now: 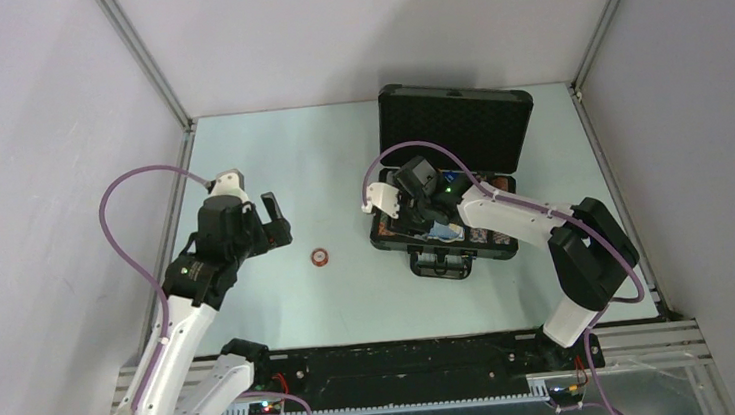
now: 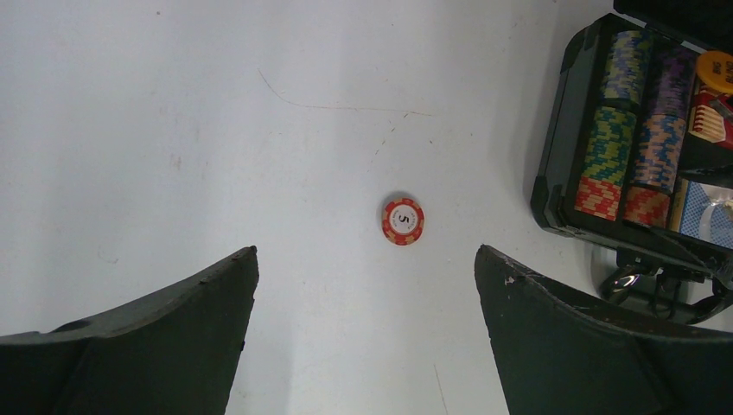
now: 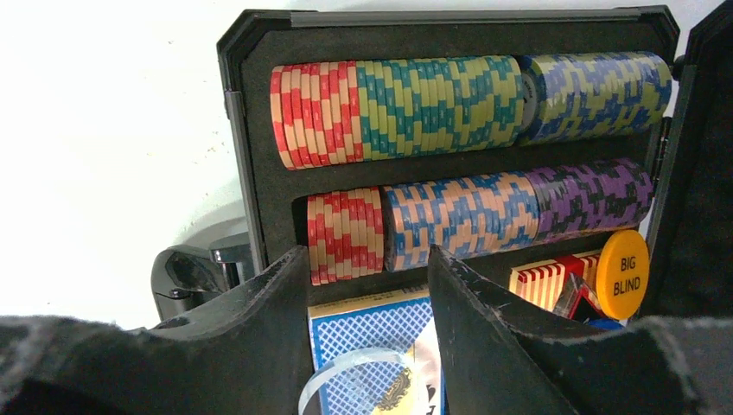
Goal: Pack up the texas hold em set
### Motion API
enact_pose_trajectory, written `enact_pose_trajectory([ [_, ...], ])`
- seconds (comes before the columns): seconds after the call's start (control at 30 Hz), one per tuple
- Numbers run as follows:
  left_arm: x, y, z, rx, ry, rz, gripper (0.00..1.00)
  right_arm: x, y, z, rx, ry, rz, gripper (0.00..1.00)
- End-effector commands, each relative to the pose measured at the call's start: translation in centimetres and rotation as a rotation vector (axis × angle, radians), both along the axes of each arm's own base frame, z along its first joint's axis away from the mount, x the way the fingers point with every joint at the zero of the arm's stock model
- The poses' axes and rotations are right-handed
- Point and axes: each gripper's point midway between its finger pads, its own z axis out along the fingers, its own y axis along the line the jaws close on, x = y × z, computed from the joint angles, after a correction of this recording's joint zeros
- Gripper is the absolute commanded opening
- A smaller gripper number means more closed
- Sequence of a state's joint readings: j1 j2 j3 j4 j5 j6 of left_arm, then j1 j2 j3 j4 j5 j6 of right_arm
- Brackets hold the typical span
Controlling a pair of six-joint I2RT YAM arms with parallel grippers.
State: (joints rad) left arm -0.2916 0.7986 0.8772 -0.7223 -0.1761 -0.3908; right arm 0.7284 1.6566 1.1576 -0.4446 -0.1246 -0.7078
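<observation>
The black case (image 1: 457, 124) stands open at the back right, foam lid up. In the right wrist view its rim (image 3: 259, 26) frames two rows of multicoloured chips (image 3: 467, 95), a red-white card box (image 3: 540, 284) and an orange "BIG BLIND" disc (image 3: 624, 275). My right gripper (image 3: 367, 255) (image 1: 430, 217) reaches into the case, and its two fingers press the side edges of a blue card box (image 3: 380, 333) lying below the chip rows. A single red-white chip (image 2: 403, 221) (image 1: 320, 257) marked 5 lies flat on the table. My left gripper (image 2: 365, 251) (image 1: 279, 220) hangs wide open just short of it, holding nothing.
The case's handle (image 1: 441, 263) sticks out toward the arms at its near side. Grey enclosure walls stand left, right and behind. White table (image 1: 351, 299) stretches between the loose chip and the case.
</observation>
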Motion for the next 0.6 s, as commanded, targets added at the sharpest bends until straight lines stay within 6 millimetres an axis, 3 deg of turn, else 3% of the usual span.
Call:
enact_pose_trajectory([
  [0.0,0.0,0.2,-0.2,0.014,0.001,-0.010,0.99,1.4,-0.6,1.6,0.007,-0.069,-0.046,0.56],
  [0.23,0.0,0.2,-0.2,0.015,0.001,-0.007,0.99,3.5,-1.3,2.1,0.029,-0.114,-0.162,0.52],
  [0.4,0.0,0.2,-0.2,0.015,0.001,-0.007,0.99,3.4,-1.5,1.7,0.008,-0.088,-0.167,0.52],
  [0.57,0.0,0.2,-0.2,0.014,0.002,-0.008,0.99,2.5,-0.5,2.6,0.066,-0.058,-0.122,0.52],
])
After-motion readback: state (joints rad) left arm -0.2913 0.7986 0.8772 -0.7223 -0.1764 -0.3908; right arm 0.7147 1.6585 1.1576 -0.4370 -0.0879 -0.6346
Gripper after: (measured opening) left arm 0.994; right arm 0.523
